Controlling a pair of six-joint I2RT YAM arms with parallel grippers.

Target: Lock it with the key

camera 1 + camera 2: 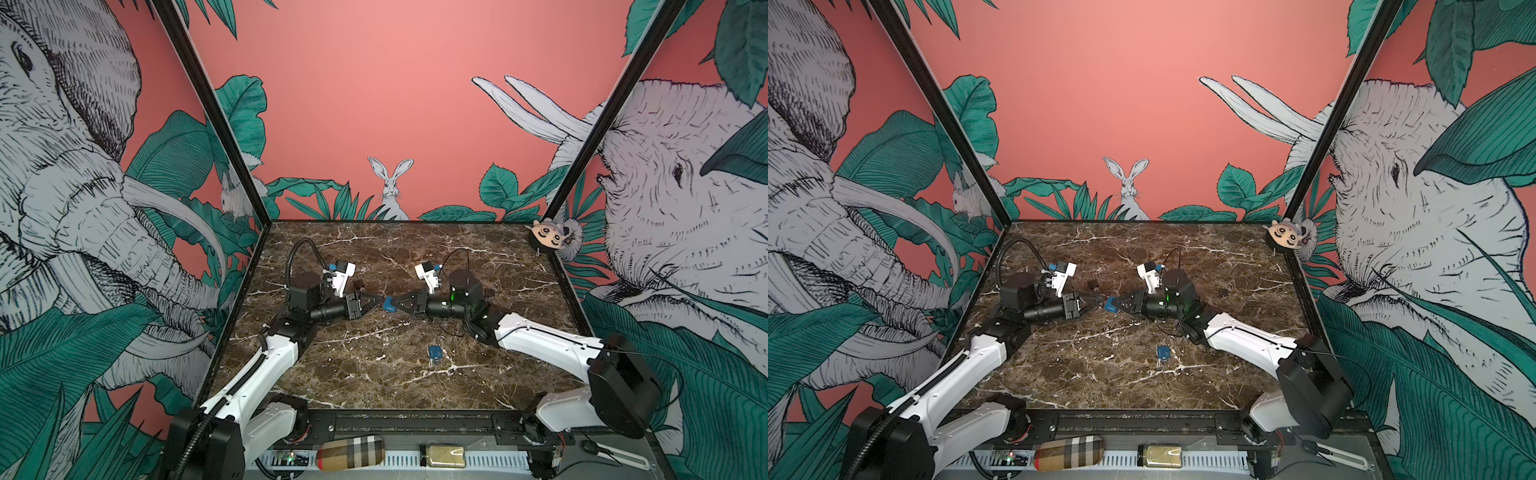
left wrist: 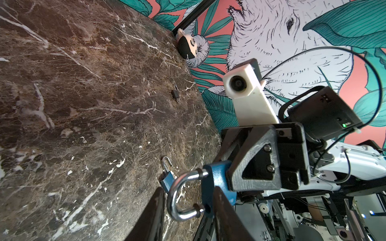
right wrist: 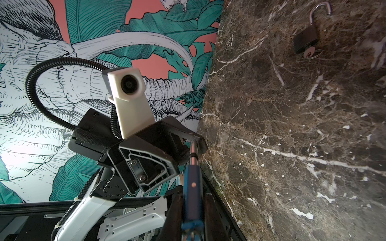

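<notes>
Loose padlock (image 1: 434, 353) before — raised padlock (image 1: 389, 304) behind

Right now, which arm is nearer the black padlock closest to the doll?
Right. The right arm has its wrist just beside the black padlock; the left arm is across the table, beyond the held blue padlock.

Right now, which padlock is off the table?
The blue padlock clamped in the right gripper's jaws, held above the table. The other blue padlock and both black padlocks lie on the marble tabletop.

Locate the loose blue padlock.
The loose blue padlock lies on the marble table, just right of centre in both top views, nearer the front edge than the right gripper.
</notes>
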